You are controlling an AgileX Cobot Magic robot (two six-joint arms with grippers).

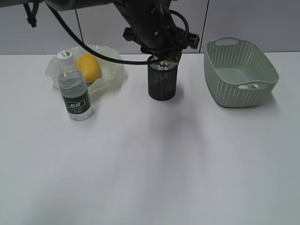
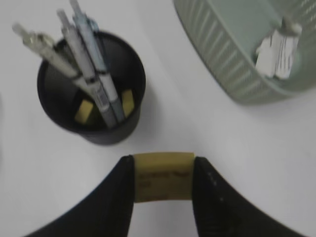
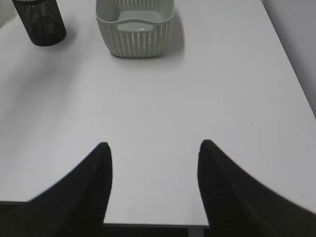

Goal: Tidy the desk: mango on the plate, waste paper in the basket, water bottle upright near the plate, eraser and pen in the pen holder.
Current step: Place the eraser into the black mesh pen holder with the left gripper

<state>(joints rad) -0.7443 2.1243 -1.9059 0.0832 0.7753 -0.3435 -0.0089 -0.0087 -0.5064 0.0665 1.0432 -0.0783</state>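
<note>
Eraser (image 2: 163, 176) is clamped in the left tool (image 2: 163, 185) above the pen holder (image 2: 92, 89) (pens crowd it); released off-centre, it could bounce out. Right tool (image 3: 154, 163) gapes empty.

1. The exterior view looks down at a slant from the front of the white table (image 1: 154, 178), facing the back wall and taking in the whole desk at medium range.
2. The left wrist view looks steeply down from close above the pen holder (image 2: 94, 89) — the basket (image 2: 232, 59) cuts across its upper right corner.
3. The right wrist view sits low at the near table edge, facing across the bare surface — pen holder (image 3: 40, 22) and basket (image 3: 134, 27) appear far off. All three views share these two.
</note>
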